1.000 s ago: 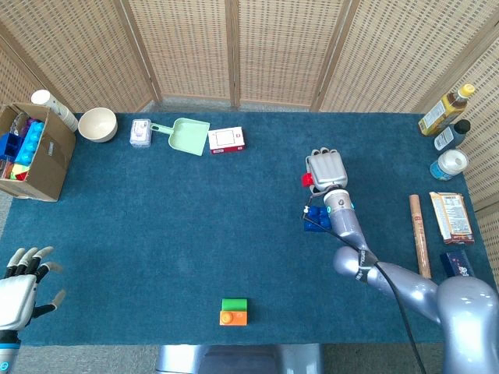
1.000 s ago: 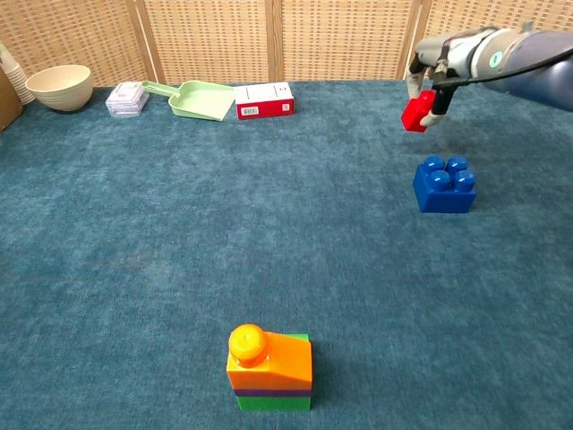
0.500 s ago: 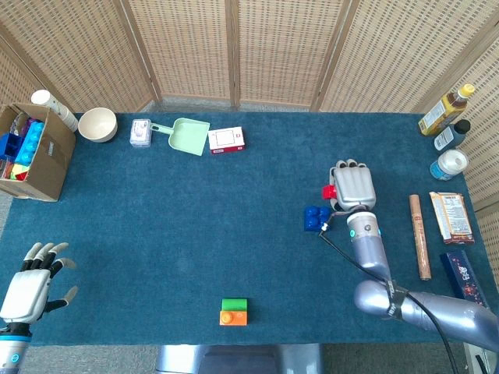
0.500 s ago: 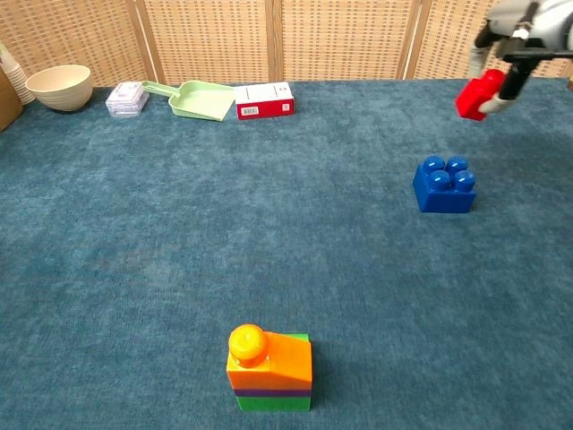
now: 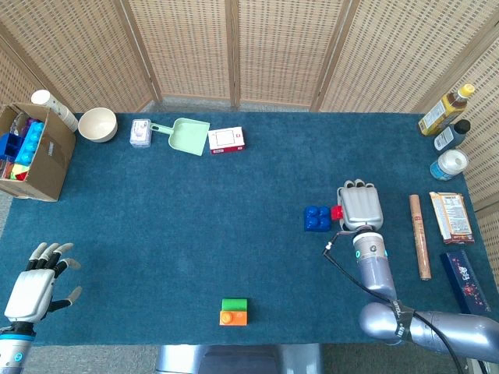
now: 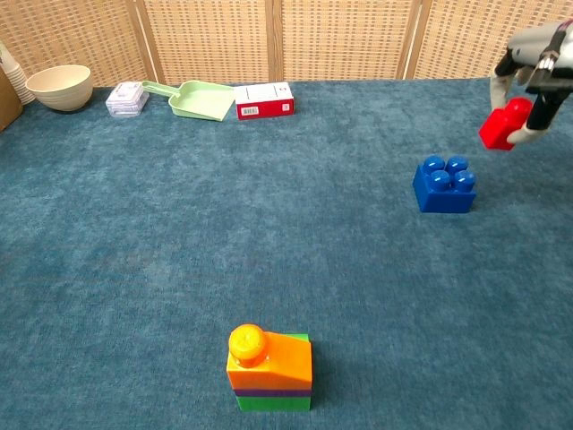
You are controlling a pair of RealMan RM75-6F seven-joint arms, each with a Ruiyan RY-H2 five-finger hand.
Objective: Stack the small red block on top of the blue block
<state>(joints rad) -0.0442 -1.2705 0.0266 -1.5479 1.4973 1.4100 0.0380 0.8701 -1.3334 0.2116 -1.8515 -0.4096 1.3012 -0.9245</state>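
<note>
The blue block sits studs-up on the blue carpet, right of centre. My right hand holds the small red block in its fingers, in the air just right of the blue block and higher than its top. The red block does not touch the blue one. My left hand hovers at the near left edge of the table with fingers spread and nothing in it; the chest view does not show it.
An orange-and-green block stack stands near the front centre. A bowl, clear box, green dustpan and red-white box line the far edge. A cardboard box sits far left; bottles, a roll and packets lie right.
My right hand has carried the red block from behind the blue block around to its right side and raised it. My left hand shifted slightly at the near left edge.
</note>
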